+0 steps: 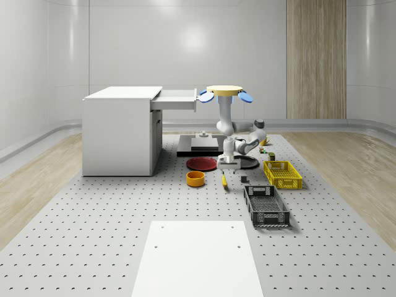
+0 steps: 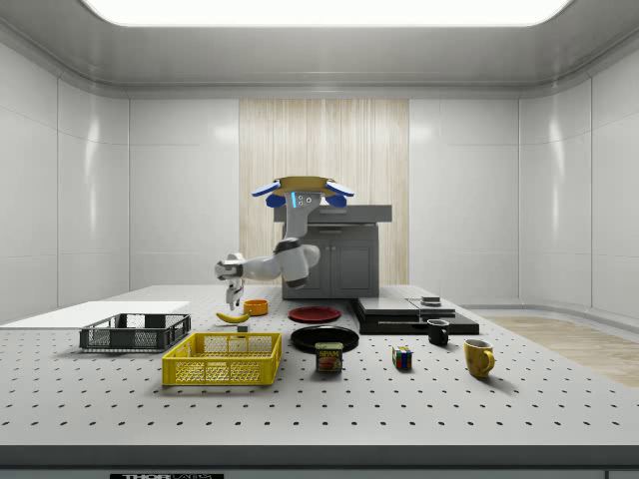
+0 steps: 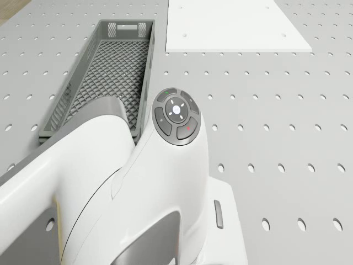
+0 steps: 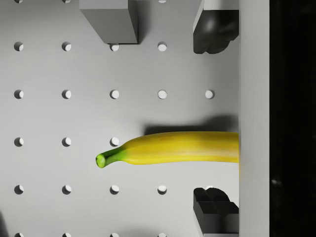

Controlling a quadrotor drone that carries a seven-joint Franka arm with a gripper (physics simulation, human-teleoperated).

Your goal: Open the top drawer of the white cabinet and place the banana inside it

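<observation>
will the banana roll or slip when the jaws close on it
The banana lies flat on its curved side on the perforated table, so it probably pivots rather than rolls. Its skin looks smooth and glossy, so it may slip a little. The gripper straddles it with jaws open across its narrow width, which should hold it.

You see pale panelled walls (image 1: 124, 43), a wood-slat panel (image 1: 316, 59) at one o'clock, a bright ceiling light (image 2: 324, 10), and wood flooring (image 1: 346, 161) around the perforated platform (image 1: 93, 235)
</observation>
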